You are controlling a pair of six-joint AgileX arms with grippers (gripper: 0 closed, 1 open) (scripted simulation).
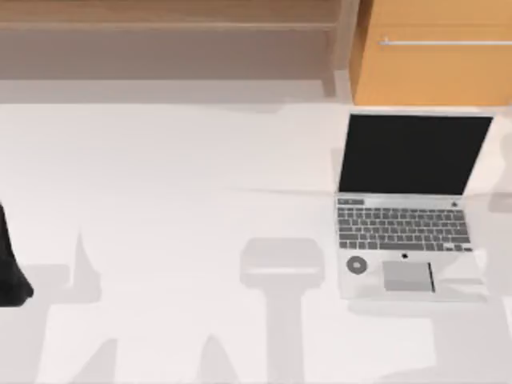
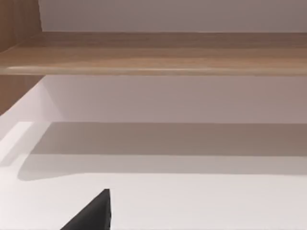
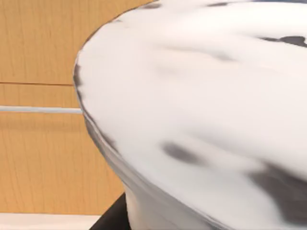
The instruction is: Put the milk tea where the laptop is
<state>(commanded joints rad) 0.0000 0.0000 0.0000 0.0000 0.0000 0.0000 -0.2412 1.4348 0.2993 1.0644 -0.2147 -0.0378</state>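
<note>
The laptop (image 1: 408, 208) lies open at the table's right side, a slim silver one with a black screen, grey keys, a pale trackpad and a small round grey mark. The milk tea (image 3: 206, 120) is a white cup with dark blotches. It sits very close in front of my right wrist camera, so my right gripper is right at it, and its hold on the cup is hidden. A dark edge (image 3: 111, 218) pokes out beneath the cup. My left arm (image 1: 11, 268) rests at the table's left edge, and one dark part of it (image 2: 91, 214) hangs over the white tabletop.
An orange cabinet (image 1: 432, 52) with a silver handle stands behind the laptop. A wooden shelf (image 1: 168, 32) runs along the back left. The white table (image 1: 176, 200) stretches from the left arm to the laptop, crossed by grey shadows.
</note>
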